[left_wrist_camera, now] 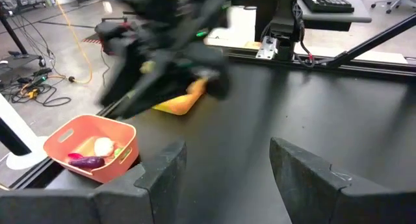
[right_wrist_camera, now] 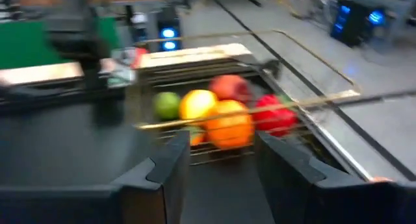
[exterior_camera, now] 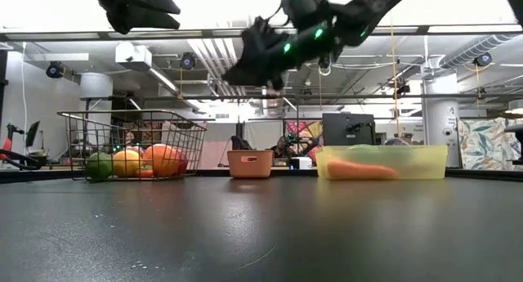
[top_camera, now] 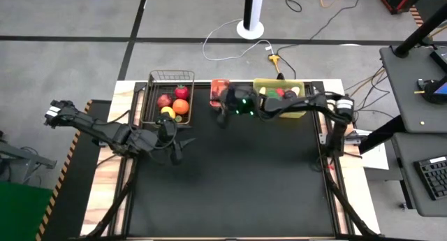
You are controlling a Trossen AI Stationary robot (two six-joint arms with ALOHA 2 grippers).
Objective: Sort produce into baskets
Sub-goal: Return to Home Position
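The dark wire-mesh basket (top_camera: 170,94) stands at the far left and holds an orange (right_wrist_camera: 229,124), a lemon (right_wrist_camera: 197,104), a green fruit (right_wrist_camera: 167,105) and red pieces. The small orange basket (left_wrist_camera: 97,149) holds a purple eggplant (left_wrist_camera: 84,161). A carrot (exterior_camera: 359,169) lies in the yellow-green bin (top_camera: 279,96). My right gripper (right_wrist_camera: 221,149) hangs open above the table, just to the right of the wire basket and pointing at it, with nothing between its fingers. My left gripper (left_wrist_camera: 227,152) is raised in front of the wire basket, open and empty.
The three baskets line the table's far edge. The black mat (top_camera: 237,178) spreads from them toward the near edge. My right arm (top_camera: 293,105) reaches across in front of the bin and the orange basket. Beyond the far edge stand a white pole base (top_camera: 250,28) and cables.
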